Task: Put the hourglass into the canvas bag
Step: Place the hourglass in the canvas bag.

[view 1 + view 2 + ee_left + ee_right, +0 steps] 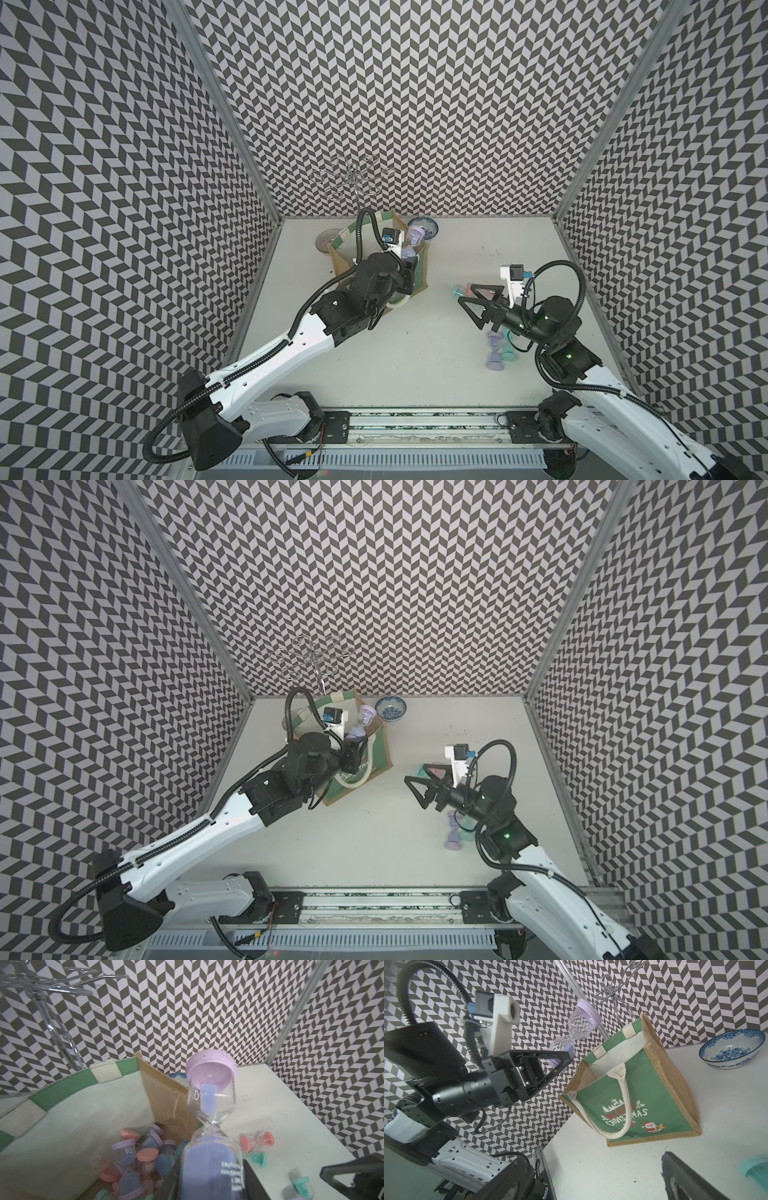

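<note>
Lilac-capped glass hourglass with violet sand (210, 1105), clamped at its lower bulb between the closed-in fingers of the left gripper (211, 1176), tilts above the open mouth of the tan burlap canvas bag with green panels (643, 1093), which contains pastel-capped hourglasses (141, 1155). Right gripper (470, 314): jaws wide, empty, above the white table (395, 353).

You're seeing the bag (664, 1105) standing back-left on the table (395, 353), hourglasses (145, 1157) lying inside it, one hourglass (209, 1105) hanging over its rim, a bowl (733, 1049) sitting behind-right, a stand (353, 178) rising behind, loose hourglasses (494, 365) lying far right.
</note>
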Controlling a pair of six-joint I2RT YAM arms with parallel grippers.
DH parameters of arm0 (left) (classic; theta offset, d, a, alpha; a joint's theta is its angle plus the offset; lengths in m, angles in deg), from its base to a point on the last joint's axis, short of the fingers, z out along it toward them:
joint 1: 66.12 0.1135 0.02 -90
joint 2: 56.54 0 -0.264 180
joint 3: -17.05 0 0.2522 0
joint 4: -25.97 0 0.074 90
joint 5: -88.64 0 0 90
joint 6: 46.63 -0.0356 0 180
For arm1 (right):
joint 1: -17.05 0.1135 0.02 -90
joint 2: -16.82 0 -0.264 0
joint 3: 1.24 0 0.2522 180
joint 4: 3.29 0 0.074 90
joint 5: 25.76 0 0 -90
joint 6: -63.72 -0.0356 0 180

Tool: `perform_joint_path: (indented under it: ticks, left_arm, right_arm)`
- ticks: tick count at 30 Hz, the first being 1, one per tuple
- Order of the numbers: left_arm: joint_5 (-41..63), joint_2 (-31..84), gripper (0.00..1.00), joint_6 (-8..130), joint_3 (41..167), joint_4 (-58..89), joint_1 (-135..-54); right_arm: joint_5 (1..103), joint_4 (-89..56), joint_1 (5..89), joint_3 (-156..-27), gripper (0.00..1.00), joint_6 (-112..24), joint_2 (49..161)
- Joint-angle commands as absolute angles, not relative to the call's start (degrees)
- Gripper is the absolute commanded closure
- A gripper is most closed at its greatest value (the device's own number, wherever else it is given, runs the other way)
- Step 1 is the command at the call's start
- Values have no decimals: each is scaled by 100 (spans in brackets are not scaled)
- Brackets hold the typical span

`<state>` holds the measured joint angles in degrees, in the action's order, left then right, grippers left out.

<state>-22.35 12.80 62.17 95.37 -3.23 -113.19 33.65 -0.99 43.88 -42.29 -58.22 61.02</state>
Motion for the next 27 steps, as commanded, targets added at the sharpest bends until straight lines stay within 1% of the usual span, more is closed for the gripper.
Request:
perform_joint_path:
  ticks: [1, 7, 10, 16, 20, 24, 27]
  left_arm:
    - [-2402, 1430, 75, 6360, 9796, -465, -11041]
    - [-2100, 1888, 75, 6354, 9923, -344, -10312]
    - [-1729, 2155, 76, 6401, 10036, -352, -9985]
    - [-1578, 2723, 75, 6296, 10297, -495, -9651]
    - [-1483, 3012, 73, 6093, 10335, -535, -9515]
    - [-1095, 3340, 70, 5988, 10380, -630, -9312]
    - [-1251, 3566, 70, 5946, 10474, -828, -9280]
  right_arm:
    - [3185, 313, 4396, -4463, 1, -5754, 6232]
    - [3110, 351, 4407, -4599, 1, -5766, 6511]
    - [3146, 382, 4405, -4560, 1, -5813, 6518]
    - [3170, 440, 4412, -4606, 1, -5809, 6617]
    - [3125, 422, 4419, -4656, 1, -5828, 6676]
    - [3195, 527, 4418, -4581, 1, -5912, 6681]
    - [3205, 526, 4414, -4560, 1, -5906, 6681]
